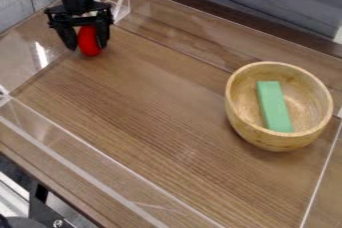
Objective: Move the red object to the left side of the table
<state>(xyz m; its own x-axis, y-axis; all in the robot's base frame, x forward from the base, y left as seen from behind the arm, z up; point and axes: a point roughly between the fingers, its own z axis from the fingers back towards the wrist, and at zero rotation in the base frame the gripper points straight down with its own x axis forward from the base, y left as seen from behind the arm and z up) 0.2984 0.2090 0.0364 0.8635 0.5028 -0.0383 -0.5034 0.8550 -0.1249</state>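
Red object: the red object (90, 42) sat on the table (160, 102) at its far left corner, between the claw's two fingers, low on the wood as far as I could tell.
Claw: the claw (83, 36) pointed straight down over it, jaws spread wide, one finger on each side; it looked released, not clenched, though whether a finger touched the fruit I could not tell.
Step in hand: I judged this to be the letting go, with the fruit already on the left side.
Doing it well: I would have kept the jaws wide and lifted straight up, so no finger nudged the rounded fruit and set it rolling.
Edges: the left wall (30, 34) stood just beside the claw and the back wall (201, 22) was near, so sideways room there was tight.
Open room: the middle of the table lay bare, and going up or toward the centre was the free way out.
Further off: the bowl (278, 106) with a green block (273, 105) lying in it sat well apart at the right.
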